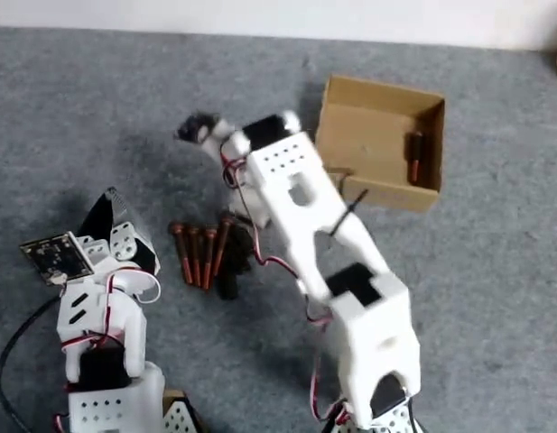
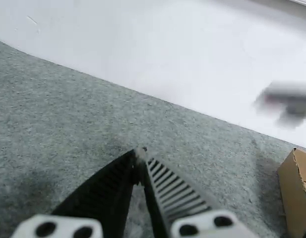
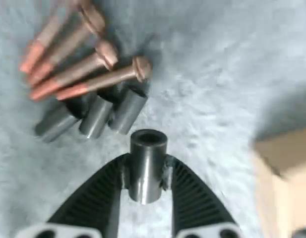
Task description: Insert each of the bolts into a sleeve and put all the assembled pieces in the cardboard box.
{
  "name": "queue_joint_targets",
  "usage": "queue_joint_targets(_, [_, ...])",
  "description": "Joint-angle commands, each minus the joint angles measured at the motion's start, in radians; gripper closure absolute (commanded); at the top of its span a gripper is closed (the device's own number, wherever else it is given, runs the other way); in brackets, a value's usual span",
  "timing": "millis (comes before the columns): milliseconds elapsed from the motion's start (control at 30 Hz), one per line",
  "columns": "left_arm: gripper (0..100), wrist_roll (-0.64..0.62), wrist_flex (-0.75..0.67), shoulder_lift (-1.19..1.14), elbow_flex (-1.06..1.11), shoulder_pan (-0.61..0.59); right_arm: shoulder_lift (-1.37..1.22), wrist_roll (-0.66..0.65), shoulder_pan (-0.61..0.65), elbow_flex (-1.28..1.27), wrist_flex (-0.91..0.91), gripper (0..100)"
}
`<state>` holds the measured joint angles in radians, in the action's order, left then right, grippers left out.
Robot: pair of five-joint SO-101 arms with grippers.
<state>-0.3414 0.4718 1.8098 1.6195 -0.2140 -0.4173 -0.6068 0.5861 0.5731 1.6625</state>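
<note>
Jaws of the right gripper (image 3: pixel 146 163) are clamped on a sleeve (image 3: pixel 148 144) held lengthwise, open end toward the bolts (image 3: pixel 93 74) lying crosswise beyond, seemingly no farther from the left gripper (image 2: pixel 142 156), whose jaws are together.

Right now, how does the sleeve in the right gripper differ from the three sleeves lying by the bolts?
The held sleeve is clamped in the right gripper; the three loose sleeves lie on the carpet. The held sleeve stands along the gripper with its empty bore facing the camera; the loose sleeves lie on their sides, side by side next to the bolts. All are dark grey cylinders.
</note>
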Motion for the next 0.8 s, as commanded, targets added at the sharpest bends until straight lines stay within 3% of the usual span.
queue_joint_targets(0, [99, 0.005, 0.005, 0.010, -0.038, 0.024, 0.211, 0.046, 0.010, 0.093, 0.077, 99.3])
queue_joint_targets(200, [99, 0.000, -0.023, 0.005, -0.038, 0.120, 0.476, 0.167, -0.016, -0.059, 0.090, 99.3])
queue_joint_targets(367, [99, 0.005, 0.132, 0.004, -0.128, 0.202, 0.754, 0.219, -0.077, -0.278, 0.090, 99.3])
queue_joint_targets(533, [99, 0.005, 0.338, 0.002, -0.272, 0.223, 1.076, 0.213, -0.166, -0.688, 0.035, 99.3])
queue_joint_targets(667, [99, 0.008, 0.351, -0.018, -0.303, 0.260, 1.422, 0.212, -0.237, -1.084, -0.127, 99.3])
queue_joint_targets(767, [99, 0.046, 0.374, -0.157, -0.366, 0.259, 1.692, 0.204, -0.252, -1.348, -0.205, 99.4])
